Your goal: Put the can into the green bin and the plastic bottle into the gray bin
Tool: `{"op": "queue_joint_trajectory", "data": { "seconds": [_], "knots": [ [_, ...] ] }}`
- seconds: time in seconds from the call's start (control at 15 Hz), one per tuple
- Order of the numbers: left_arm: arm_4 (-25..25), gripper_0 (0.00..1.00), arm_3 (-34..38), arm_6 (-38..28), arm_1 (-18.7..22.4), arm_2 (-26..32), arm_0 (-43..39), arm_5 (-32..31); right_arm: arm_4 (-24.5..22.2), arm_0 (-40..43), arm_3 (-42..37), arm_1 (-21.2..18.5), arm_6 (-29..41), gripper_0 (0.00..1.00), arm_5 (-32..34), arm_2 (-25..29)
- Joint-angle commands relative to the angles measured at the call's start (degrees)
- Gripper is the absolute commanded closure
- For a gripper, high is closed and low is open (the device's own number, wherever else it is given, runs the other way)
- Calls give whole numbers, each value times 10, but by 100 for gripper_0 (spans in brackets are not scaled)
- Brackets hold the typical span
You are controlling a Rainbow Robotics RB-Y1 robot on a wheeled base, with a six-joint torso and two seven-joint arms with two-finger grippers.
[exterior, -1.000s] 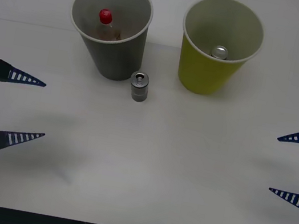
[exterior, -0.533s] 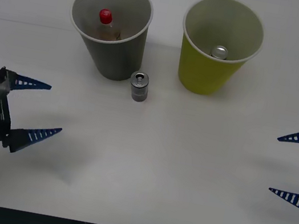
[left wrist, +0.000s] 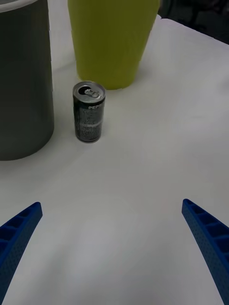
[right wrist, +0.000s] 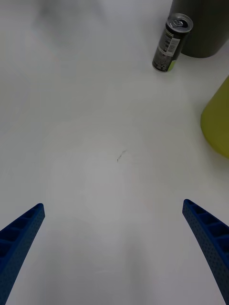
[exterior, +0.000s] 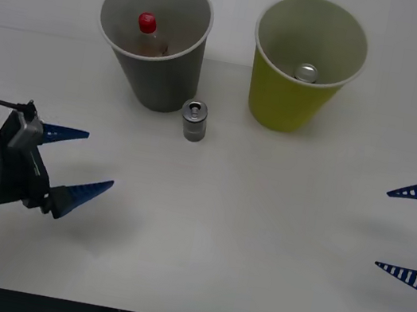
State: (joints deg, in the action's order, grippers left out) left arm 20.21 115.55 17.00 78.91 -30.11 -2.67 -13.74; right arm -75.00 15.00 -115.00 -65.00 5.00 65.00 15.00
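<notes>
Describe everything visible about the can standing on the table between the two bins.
The can is small, short, silver-gray metal with a dark printed label and a pull-tab top. It stands upright on the white table, just in front of the gray bin and to the left of the green bin. No gripper touches it; it does not touch the gray bin.

Big white tabletop (exterior: 256, 253), smooth & evenly lit, w/ soft gray shadows on it. A thin line runs across its far part. Dark strip along the near edge. Dark room past the far corner.
</notes>
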Motion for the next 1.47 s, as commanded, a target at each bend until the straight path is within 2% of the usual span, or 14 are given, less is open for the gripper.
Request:
{"op": "queue_joint_trajectory", "data": {
  "seconds": [0.07,0.33,0.47,0.6,0.73,0.87,1.0,1.2,1.33,1.47],
  "knots": [
    [-72,0,-2,64,-1,-44,32,24,0,0,0,0,0,0,0,0],
    [-171,0,-24,145,-10,-104,78,23,0,0,0,0,0,0,0,0],
    [-228,0,-41,190,-13,-131,97,3,0,0,0,0,0,0,0,0],
    [-322,0,-86,249,-15,-196,141,-67,0,0,0,0,0,0,0,0],
    [-467,0,-123,365,-15,-286,199,-134,0,0,0,0,0,0,0,0],
    [-628,0,-125,487,-18,-384,255,-174,0,0,0,0,0,0,0,0],
    [-747,0,-127,600,-32,-438,286,-197,0,0,0,0,0,0,0,0],
    [-846,0,-136,690,-61,-451,294,-207,0,0,0,0,0,0,0,0],
    [-890,0,-156,740,-89,-464,303,-223,0,0,0,0,0,0,0,0],
    [-954,0,-182,794,-118,-520,340,-264,0,0,0,0,0,0,0,0]
  ]
}}
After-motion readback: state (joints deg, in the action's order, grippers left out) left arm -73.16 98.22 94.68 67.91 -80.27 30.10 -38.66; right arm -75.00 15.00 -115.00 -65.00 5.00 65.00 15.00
